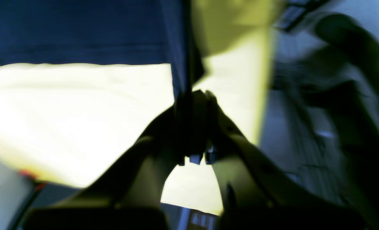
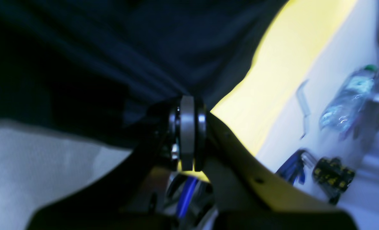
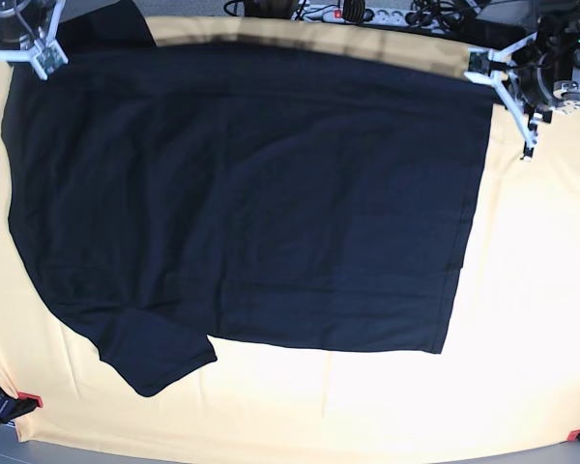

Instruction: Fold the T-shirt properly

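Pressed together, jaws of the left gripper [image 1: 194,95], with a dark edge of the T-shirt [image 3: 242,193] pinched between them; fabric rising from the tips in the left wrist view. Same at the right gripper [image 2: 187,99]: pads closed flat on each other, black cloth gathered at the tips and spreading up and to the left.

In the base view, shirt spread wide and mostly flat over the pale yellow-cream cloth [image 3: 522,319], one short sleeve pointing to the lower left. Left gripper [image 3: 483,66] at the upper right corner of the shirt, right gripper [image 3: 41,50] at the upper left corner, well apart from each other.

Seen only in the right wrist view: a plastic bottle [image 2: 349,99] with green cap and a small black-and-yellow object [image 2: 333,175] on a white surface [image 2: 307,67] beside the yellow cloth. Only in the base view: a power strip [image 3: 353,14] beyond the far edge, and red tabs [image 3: 29,399] at the near corners. Left wrist view too blurred on its right side to name anything there.
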